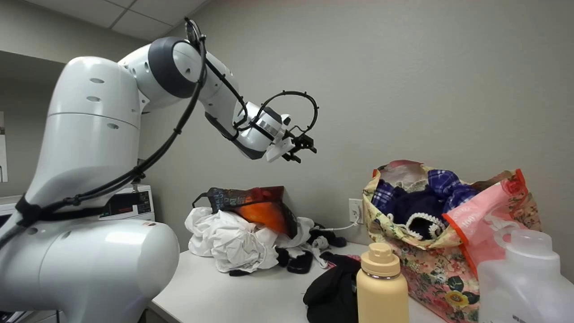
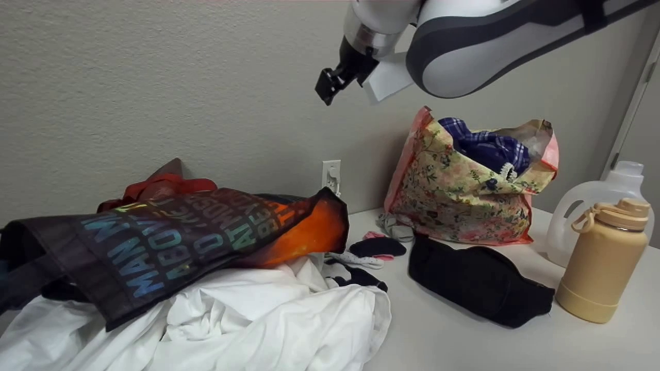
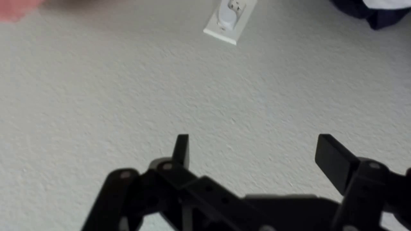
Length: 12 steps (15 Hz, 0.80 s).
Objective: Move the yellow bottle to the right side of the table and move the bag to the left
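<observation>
Can read on orange bag (image 2: 188,247), near back edge of table (image 1: 242,291), "MAN" and "ABOV"; on floral bag (image 1: 441,264), "100".

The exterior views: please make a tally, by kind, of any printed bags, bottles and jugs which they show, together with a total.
Printed bags: 2 (floral bag, orange-and-black bag)
Bottles: 1 (yellow bottle)
Jugs: 1 (translucent jug)
Total: 4
</observation>
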### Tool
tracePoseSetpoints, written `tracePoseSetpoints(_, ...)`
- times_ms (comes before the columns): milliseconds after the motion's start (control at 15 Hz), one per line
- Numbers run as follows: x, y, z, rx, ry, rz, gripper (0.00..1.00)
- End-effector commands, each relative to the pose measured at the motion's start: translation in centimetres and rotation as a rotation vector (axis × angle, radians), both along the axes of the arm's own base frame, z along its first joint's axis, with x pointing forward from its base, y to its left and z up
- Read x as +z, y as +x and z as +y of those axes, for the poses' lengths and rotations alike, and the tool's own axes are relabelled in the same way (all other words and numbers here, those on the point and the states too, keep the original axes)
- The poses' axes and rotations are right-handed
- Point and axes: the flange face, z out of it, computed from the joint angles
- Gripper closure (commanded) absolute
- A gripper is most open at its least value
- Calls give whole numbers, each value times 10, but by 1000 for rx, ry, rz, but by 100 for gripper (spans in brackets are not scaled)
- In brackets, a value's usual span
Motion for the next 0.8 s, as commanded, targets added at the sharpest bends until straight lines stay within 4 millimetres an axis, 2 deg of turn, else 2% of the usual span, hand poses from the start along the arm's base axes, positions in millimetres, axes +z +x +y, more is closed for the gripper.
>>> tracePoseSetpoints(0, -11, -21, -39, -28, 4, 142, 0)
tracePoseSetpoints(133, -22, -25, -56, -42, 3, 233, 0)
tracePoseSetpoints(333, -29, -29, -76, -52, 12, 330, 0)
tracePoseSetpoints(733, -30, -38, -98, -45, 35, 428, 0)
